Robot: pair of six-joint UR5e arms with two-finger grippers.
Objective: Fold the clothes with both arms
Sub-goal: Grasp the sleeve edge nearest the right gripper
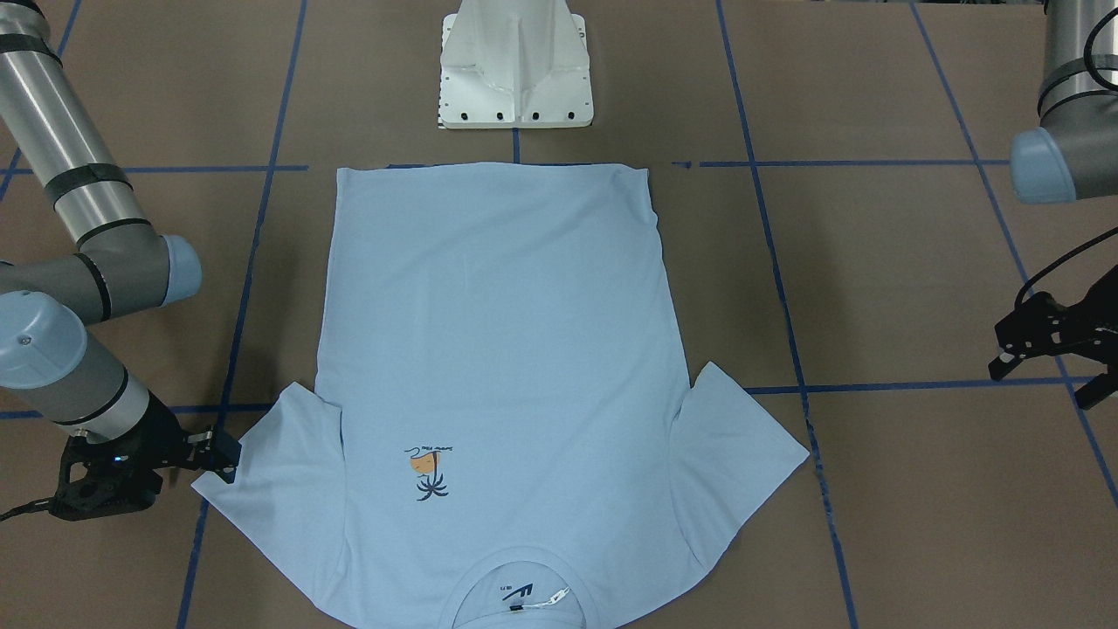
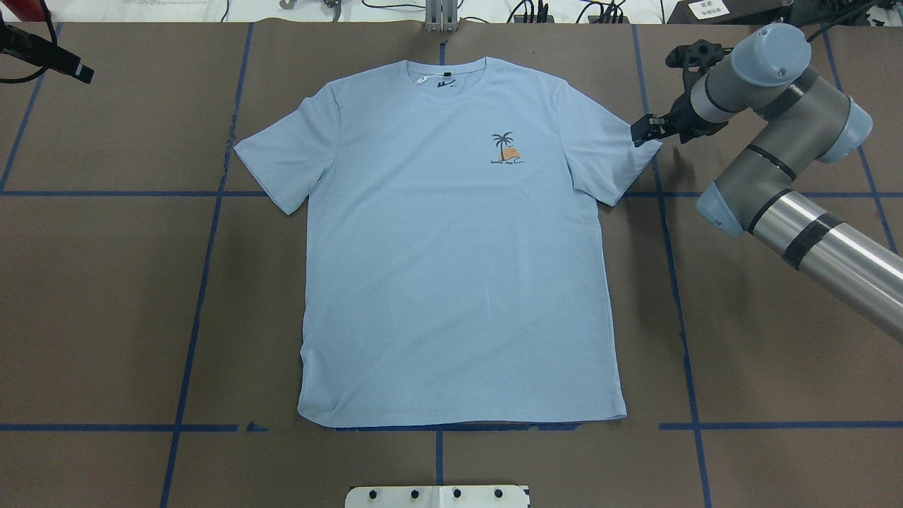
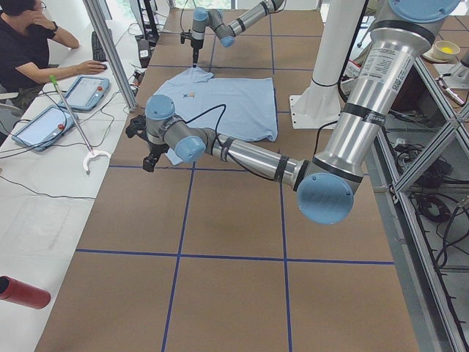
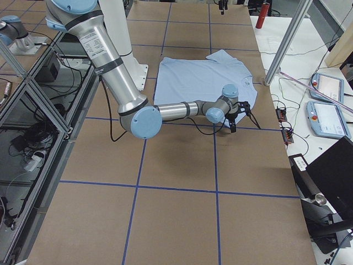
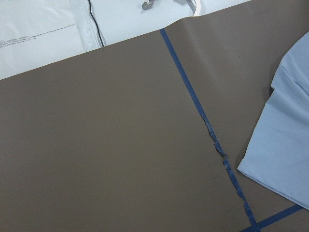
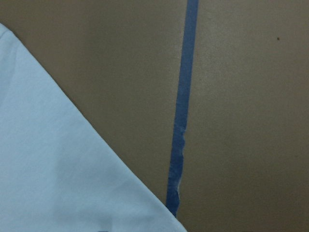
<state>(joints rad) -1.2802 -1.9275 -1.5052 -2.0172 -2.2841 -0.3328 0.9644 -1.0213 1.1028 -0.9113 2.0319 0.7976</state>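
Note:
The light blue T-shirt [image 2: 451, 247] lies spread flat, front up, its collar [image 2: 446, 70] on the side far from the robot's base. The palm print [image 2: 505, 149] shows on the chest. My right gripper [image 2: 667, 95] hangs open low over the tip of the shirt's sleeve [image 2: 607, 148], one finger right at the sleeve's edge and nothing held. The right wrist view shows that sleeve corner [image 6: 58, 169] beside a blue tape line. My left gripper [image 1: 1044, 376] stands open, well off to the side of the other sleeve [image 1: 742, 454], and holds nothing.
The white pedestal base [image 1: 515, 70] stands just behind the shirt's hem. Blue tape lines [image 2: 204, 282] grid the brown table. A person [image 3: 29, 37] sits at a side table with tablets [image 3: 84, 92]. A red cylinder [image 3: 22, 293] lies on that table.

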